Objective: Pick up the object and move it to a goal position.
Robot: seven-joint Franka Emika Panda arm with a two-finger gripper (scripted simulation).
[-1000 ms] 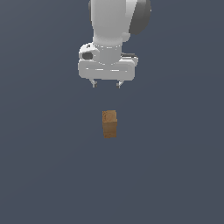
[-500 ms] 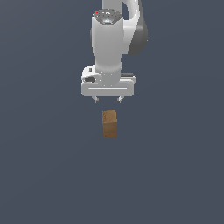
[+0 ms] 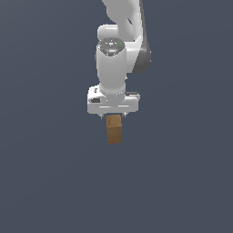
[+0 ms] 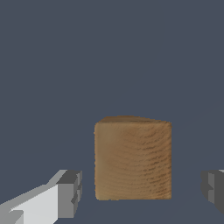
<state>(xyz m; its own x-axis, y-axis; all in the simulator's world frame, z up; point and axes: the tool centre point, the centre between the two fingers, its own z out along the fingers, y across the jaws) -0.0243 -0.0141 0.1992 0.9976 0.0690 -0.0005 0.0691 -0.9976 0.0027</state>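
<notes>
1. My white two-fingered gripper (image 3: 112,115) hung directly over the small tan-brown wooden block (image 3: 114,129), its fingers (image 4: 70,193) spread apart either side, touching nothing.
2. The block (image 4: 133,159) stood upright on the plain dark grey floor (image 3: 50,173).

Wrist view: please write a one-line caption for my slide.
Open hand straddles the wooden block, one finger on each side, neither touching it.
</notes>
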